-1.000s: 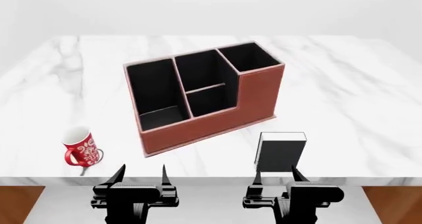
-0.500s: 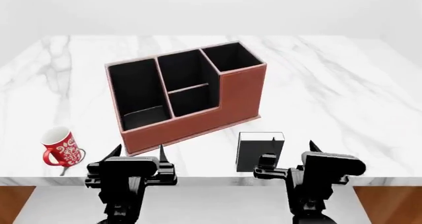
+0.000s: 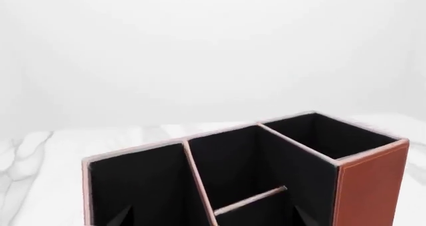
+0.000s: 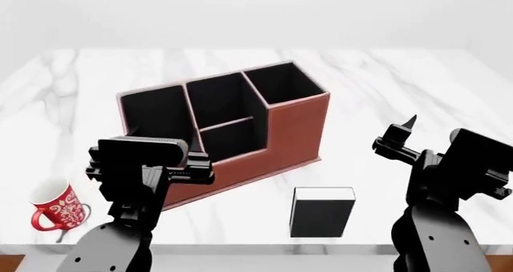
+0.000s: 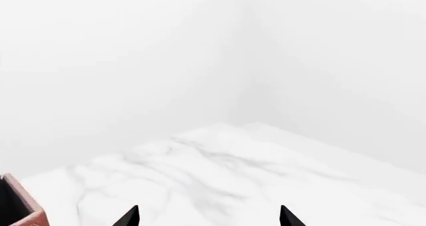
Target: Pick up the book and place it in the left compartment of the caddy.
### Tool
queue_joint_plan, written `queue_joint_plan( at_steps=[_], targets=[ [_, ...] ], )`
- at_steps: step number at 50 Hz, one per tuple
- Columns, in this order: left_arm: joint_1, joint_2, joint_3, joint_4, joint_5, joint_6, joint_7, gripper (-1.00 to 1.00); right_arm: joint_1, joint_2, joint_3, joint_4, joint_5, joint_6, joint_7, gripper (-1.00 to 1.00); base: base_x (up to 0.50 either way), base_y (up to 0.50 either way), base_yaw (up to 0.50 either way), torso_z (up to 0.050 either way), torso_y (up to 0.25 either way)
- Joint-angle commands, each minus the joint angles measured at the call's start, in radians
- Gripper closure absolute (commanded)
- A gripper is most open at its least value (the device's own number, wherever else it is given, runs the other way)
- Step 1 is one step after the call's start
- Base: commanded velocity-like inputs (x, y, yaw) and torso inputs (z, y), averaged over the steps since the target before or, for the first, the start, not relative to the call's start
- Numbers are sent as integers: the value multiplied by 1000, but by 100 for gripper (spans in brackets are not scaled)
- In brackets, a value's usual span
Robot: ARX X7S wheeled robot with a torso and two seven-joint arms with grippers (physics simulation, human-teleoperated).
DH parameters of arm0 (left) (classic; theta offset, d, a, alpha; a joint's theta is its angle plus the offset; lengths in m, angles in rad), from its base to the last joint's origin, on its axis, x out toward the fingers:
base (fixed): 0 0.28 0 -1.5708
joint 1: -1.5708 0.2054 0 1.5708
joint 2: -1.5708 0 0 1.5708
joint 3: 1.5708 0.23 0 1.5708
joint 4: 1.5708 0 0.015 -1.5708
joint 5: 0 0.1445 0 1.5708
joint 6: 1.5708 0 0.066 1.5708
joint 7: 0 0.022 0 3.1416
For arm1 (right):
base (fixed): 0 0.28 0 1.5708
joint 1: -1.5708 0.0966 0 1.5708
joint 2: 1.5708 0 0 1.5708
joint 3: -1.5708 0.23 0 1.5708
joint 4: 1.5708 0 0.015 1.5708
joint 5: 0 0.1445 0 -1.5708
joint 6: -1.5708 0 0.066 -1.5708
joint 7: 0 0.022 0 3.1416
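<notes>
Both arms' fingers are spread wide and empty, the right fingers (image 4: 405, 134) raised off to the right of the book (image 4: 321, 211) standing on the worktop (image 4: 385, 98). A careless descent could topple it, since it stands upright near the worktop's edge.

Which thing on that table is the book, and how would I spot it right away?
Find the big reddish-brown caddy on the marble table. The book lies nearer the table's front edge, apart from the caddy. It is a small black block with a white top edge, unlike the red patterned mug at far left.
</notes>
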Motion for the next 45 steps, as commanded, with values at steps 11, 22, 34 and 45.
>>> queue_joint_plan(
  at_steps=[11,22,34,45],
  targets=[
    [-9,-21,8,16,-13,-12,-10,-100,21,19,3,22,30,6,23,-100,500,0,0,0,0],
    [-11,-27,8,23,-21,-23,-19,-100,14,21,2,23,54,-19,17,-100,409,0,0,0,2],
    [-15,-35,17,23,-25,-25,-26,-100,20,29,-6,31,76,6,20,-100,125,0,0,0,0],
    [-15,-39,21,26,-30,-27,-33,-100,17,36,-13,27,82,-1,27,-100,56,0,0,0,0]
  ],
)
